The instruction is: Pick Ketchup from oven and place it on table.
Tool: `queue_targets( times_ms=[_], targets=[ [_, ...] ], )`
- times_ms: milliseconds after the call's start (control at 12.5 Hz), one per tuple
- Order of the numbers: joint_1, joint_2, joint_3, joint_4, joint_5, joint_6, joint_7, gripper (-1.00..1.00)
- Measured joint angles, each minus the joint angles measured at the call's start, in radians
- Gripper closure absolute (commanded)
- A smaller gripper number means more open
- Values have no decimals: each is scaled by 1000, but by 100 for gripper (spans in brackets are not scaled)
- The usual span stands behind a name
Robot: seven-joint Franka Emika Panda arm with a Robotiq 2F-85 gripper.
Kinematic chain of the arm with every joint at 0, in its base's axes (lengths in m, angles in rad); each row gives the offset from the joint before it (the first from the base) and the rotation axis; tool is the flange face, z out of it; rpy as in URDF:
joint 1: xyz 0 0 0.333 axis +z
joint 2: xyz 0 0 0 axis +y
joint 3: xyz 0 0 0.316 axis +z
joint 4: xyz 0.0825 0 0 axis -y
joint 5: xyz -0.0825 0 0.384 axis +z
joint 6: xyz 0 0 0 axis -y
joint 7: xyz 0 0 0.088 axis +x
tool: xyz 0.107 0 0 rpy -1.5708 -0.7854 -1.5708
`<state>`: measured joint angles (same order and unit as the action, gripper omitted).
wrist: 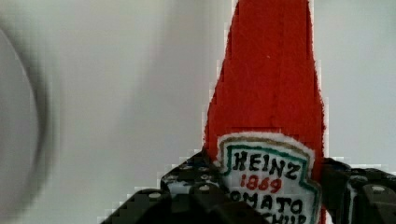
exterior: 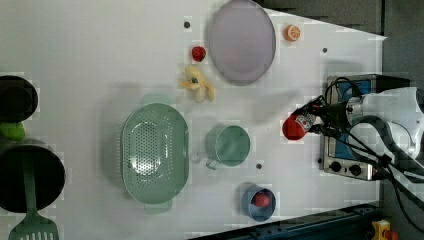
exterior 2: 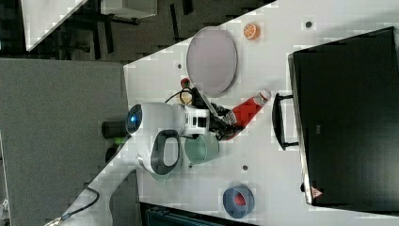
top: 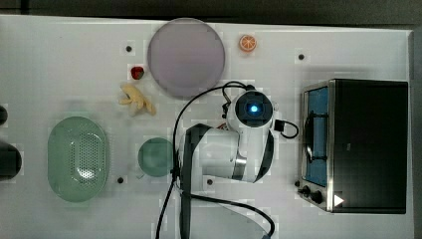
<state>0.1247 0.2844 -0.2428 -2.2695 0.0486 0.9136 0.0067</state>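
Wrist view gives me the writing most clearly: on the white-and-red shield label of the small red plush ketchup bottle (wrist: pixel 268 107) I read "HEINZ", "1869" and "TOMATO"; the last word is cut off at the picture's edge. The black gripper (wrist: pixel 261 186) has its jaws closed on the lower body of this bottle, one finger (wrist: pixel 187 186) on each side of the label.

On the right view I see the ketchup bottle (exterior 2: pixel 245 111) held out level from the gripper (exterior 2: pixel 225 123), its white cap pointing toward the handle of the black-topped boxy toaster oven (exterior 2: pixel 346 117). It is outside the oven, above the large white table (exterior 2: pixel 263 155). The oven door I cannot judge as open or closed.

On the top view the white arm covers the bottle, and a small white triangle mark sits on the oven (top: pixel 370 144) corner.
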Motion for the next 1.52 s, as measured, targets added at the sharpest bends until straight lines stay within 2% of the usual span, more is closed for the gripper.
queue_targets(
  times_ms=[160,240,480,720,880,1200,1280,1440,1520],
  targets=[
    [0,13,25,-12,10,14,0,-93],
    [0,25,39,-16,-5,50,0,-100],
    [34,20,50,-10,-3,28,29,-100],
    [41,-99,31,2,8,-96,100,-100],
    [29,-198,25,113,27,-259,113,-100],
    [39,-352,14,378,-8,-549,122,-100],
    [33,-375,31,480,-48,-712,122,-100],
    [42,-373,25,568,-54,-838,140,-100],
    [46,-371,19,575,-55,-837,141,-100]
  ],
)
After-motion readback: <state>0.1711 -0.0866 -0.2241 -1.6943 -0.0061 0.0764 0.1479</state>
